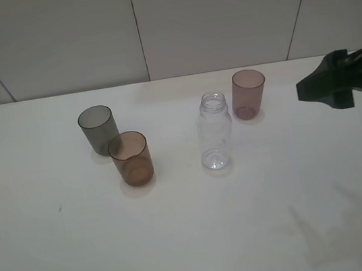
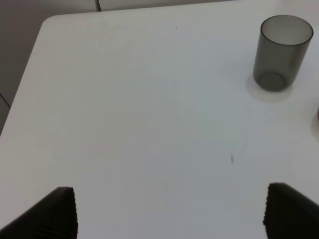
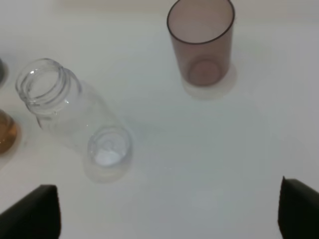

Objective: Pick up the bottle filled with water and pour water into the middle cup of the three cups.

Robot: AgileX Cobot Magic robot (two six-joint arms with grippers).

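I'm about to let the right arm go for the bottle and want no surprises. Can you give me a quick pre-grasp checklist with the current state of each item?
1. Bottle upright, uncapped: ok.
2. Right gripper open and empty: ok.
3. Path from gripper to bottle: not ok; pink cup stands close beside it.
4. Amber cup upright, ready to receive: ok.
5. Grey cup apart from amber cup: ok; they only overlap in the high view.
6. Water in the bottle: cannot tell.

Your high camera faces the whole table (image 1: 183, 244) from the front. Wrist cameras look down closer: left near the grey cup (image 2: 281, 52), right over the bottle (image 3: 75, 119).
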